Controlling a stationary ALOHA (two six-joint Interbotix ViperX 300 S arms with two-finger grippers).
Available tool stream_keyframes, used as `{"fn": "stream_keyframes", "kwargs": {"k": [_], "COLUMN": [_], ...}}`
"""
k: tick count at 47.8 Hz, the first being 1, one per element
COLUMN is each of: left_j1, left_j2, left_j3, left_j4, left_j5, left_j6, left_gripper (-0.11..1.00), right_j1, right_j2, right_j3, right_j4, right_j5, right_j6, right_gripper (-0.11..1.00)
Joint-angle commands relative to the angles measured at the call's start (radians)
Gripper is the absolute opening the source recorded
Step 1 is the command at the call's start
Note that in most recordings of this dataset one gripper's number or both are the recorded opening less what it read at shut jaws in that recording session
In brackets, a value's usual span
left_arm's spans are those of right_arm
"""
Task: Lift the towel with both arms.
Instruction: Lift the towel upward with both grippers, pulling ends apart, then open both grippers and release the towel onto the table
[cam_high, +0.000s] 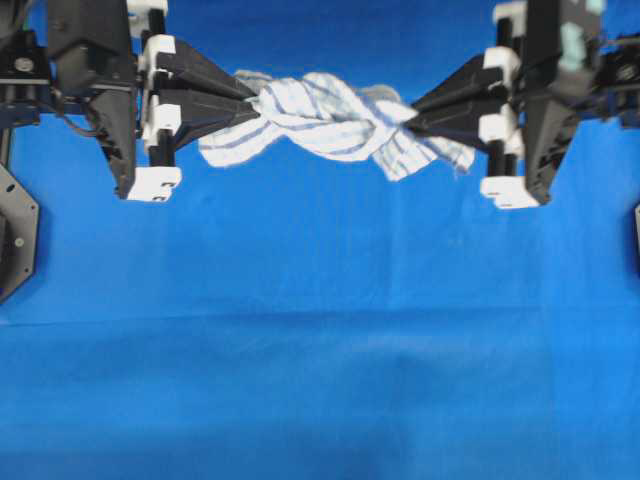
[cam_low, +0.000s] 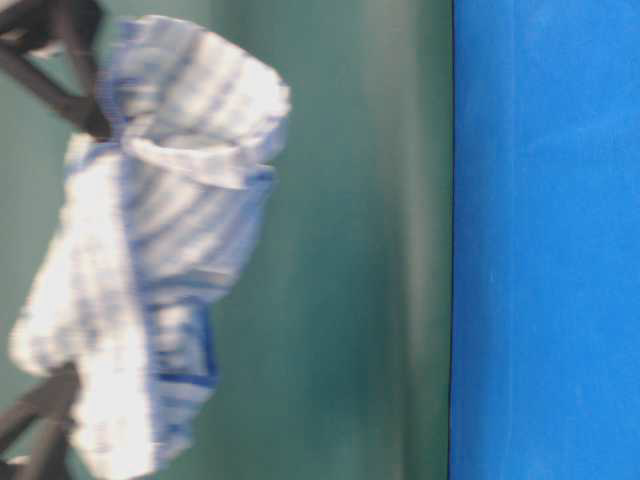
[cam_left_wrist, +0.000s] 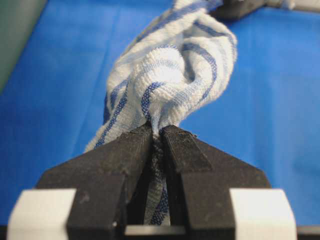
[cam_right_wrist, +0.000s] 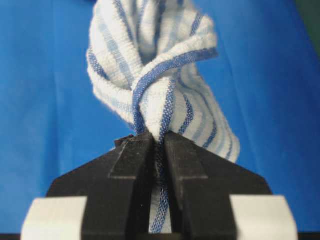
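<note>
The white towel with blue stripes hangs bunched and twisted between my two arms, off the blue sheet. My left gripper is shut on its left end, and my right gripper is shut on its right end. In the left wrist view the towel runs out from between the pinching jaws of the left gripper. The right wrist view shows the same: the towel is clamped in the right gripper. Seen from table level, the towel hangs in the air away from the blue surface.
The plain bright blue sheet covers the table below the towel. A green wall stands behind it in the table-level view. A black arm base sits at the left edge.
</note>
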Motion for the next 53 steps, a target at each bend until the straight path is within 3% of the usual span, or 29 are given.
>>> {"fn": "stream_keyframes", "kwargs": {"k": [1,32,37,44,47,53], "left_j1": [-0.015,-0.038,-0.041,-0.051,-0.055,-0.060], "left_j2": [-0.020,-0.021,-0.025,-0.034,-0.040,-0.051], "left_j3": [-0.051,-0.081,-0.077,-0.072,-0.067,-0.055], "left_j4": [0.000,-0.002,0.000,0.000,0.000,0.000], "left_j5": [0.000,0.008,0.009,0.009,0.008,0.011], "left_j6": [0.003,0.005,0.002,0.005,0.005,0.003], "left_gripper": [0.04,0.06,0.30,0.74,0.88,0.90], "right_j1": [-0.002,-0.002,-0.002,-0.002,-0.002,-0.002], "right_j2": [-0.031,-0.046,-0.046,-0.046,-0.046,-0.044], "right_j3": [-0.066,-0.087,-0.086,-0.086,-0.086,-0.083], "right_j4": [-0.005,-0.014,-0.018,-0.020,-0.025,-0.028], "right_j5": [0.028,0.052,0.052,0.052,0.052,0.055], "right_j6": [-0.005,-0.014,-0.008,-0.008,-0.008,-0.005], "right_gripper": [0.09,0.09,0.12,0.54,0.66,0.61]}}
